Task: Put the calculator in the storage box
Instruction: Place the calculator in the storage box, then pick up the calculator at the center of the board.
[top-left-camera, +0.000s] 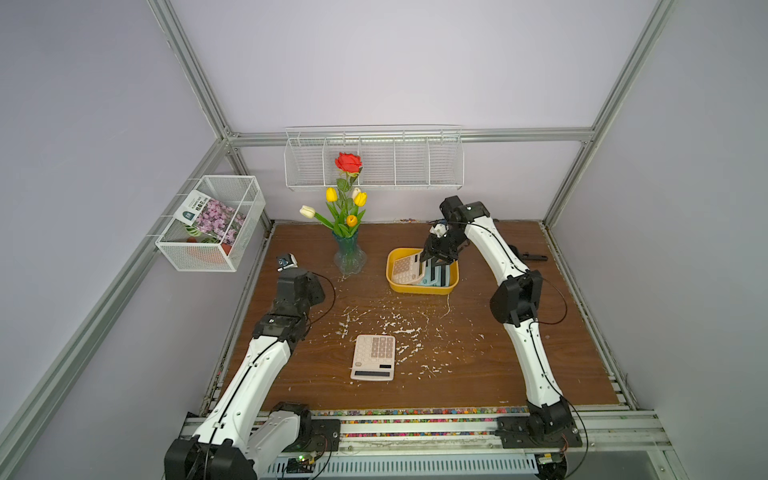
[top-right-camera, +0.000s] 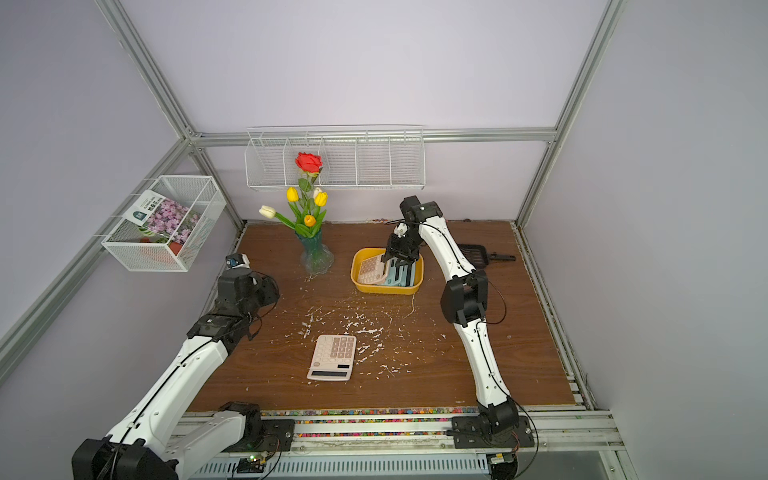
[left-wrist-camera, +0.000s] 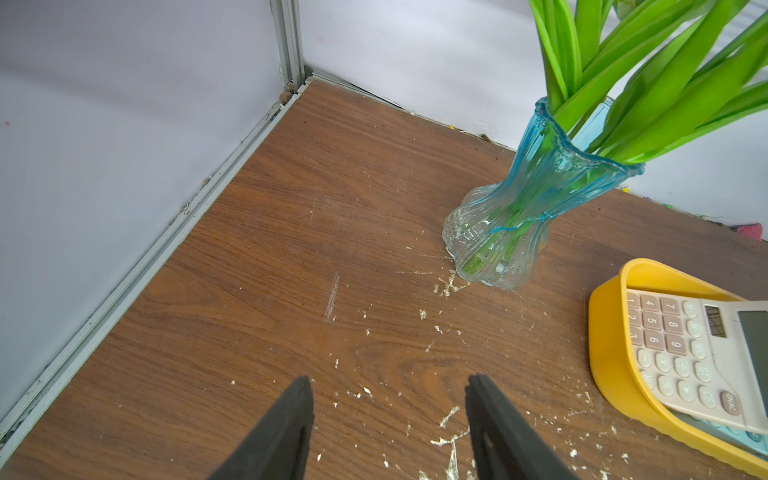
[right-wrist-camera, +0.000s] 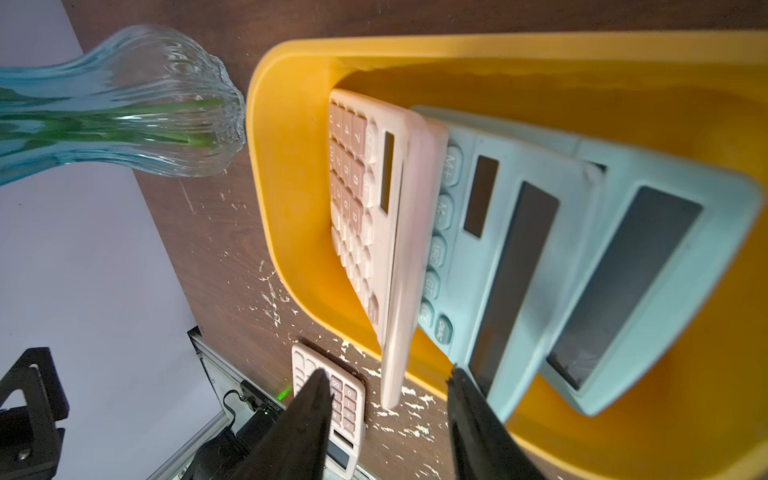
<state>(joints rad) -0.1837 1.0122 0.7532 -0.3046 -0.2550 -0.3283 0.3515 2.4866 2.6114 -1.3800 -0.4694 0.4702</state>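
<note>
Where the right gripper (right-wrist-camera: 386, 370) hangs over the box (top-left-camera: 419, 289), its jaws stand spread, with a gap on either side of the pink calculator's (right-wrist-camera: 357, 187) edge and nothing pinched; that calculator lies tilted inside the box, apparently propped on two blue calculators (top-left-camera: 436, 276) already there, and on my judgement its placing is done, though it may slide flatter. The left gripper (left-wrist-camera: 390, 379) is likewise spread and empty, well above bare table (top-left-camera: 478, 365) near the vase (top-left-camera: 348, 253). A second pink calculator (top-left-camera: 373, 358) lies flat, keys up, near the table's front middle, well apart from the box and from both grippers; I take it as the next item. Handling, as judged: a light, stiff plastic slab with a smooth casing, likely to slip under a shallow grip; the display window and keys are the weak parts and should not be squeezed. Lying flat, it offers only thin side edges; the sound hold is across its narrower width, fingers on the two long edges about mid-length, tips brought right down to the tabletop before closing. Risks noted: fingertips skating over the casing; the slab pivoting in the jaws if held near one end; little free floor left in the box, so another will probably have to lean or stack.
</note>
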